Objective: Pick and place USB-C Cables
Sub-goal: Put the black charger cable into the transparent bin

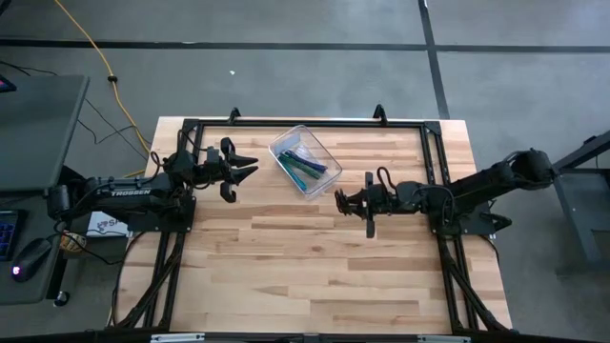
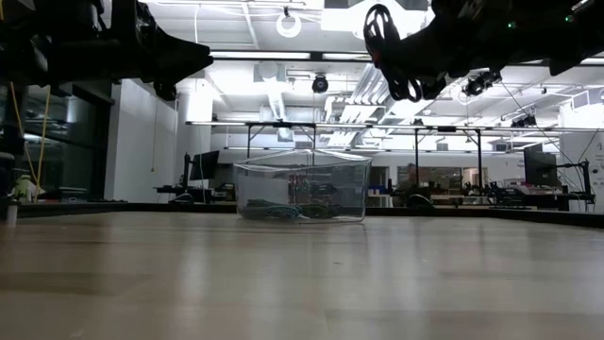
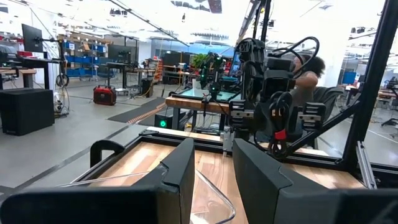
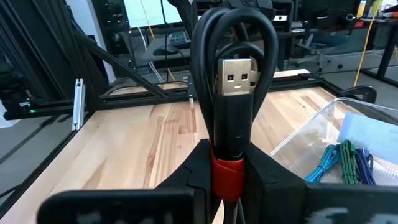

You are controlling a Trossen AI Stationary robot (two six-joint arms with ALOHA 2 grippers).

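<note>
Right hand grips the black cable at the bin's four o'clock; left hand open.

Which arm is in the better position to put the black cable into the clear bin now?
The right. The right gripper already grips the black cable with the red band, raised off the table beside the clear bin. The left gripper is open and empty on the bin's other side.
</note>
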